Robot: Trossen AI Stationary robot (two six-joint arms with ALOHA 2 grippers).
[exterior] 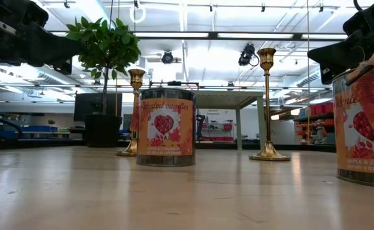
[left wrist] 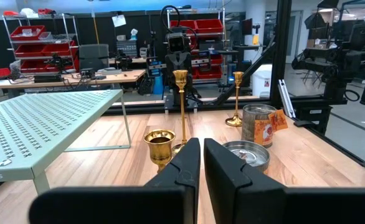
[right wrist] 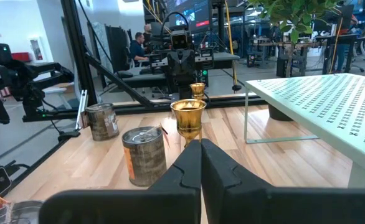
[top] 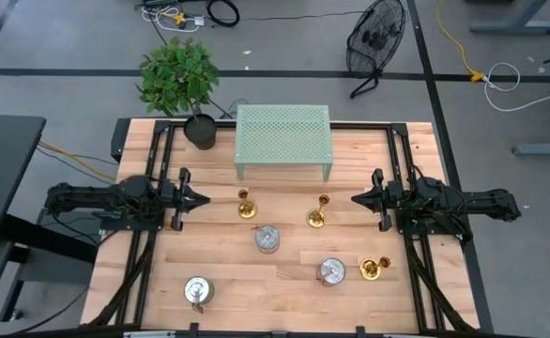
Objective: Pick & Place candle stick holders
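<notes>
Three gold candle stick holders stand upright on their round bases on the wooden table: one at left centre (top: 245,205), one at centre (top: 318,214), one toward the near right (top: 374,268). The low view shows two of them (exterior: 136,112) (exterior: 267,105). My left gripper (top: 203,199) is shut and level at the table's left, pointing at the nearest holder (left wrist: 159,146) without touching it. My right gripper (top: 355,199) is shut and level at the right, pointing at the centre holder (right wrist: 189,118), with a gap between them.
Three silver-lidded tins stand on the table, at centre (top: 267,238), near right (top: 330,272) and near left (top: 198,291). A pale green perforated shelf (top: 282,141) stands at the far middle, with a potted plant (top: 181,80) to its left.
</notes>
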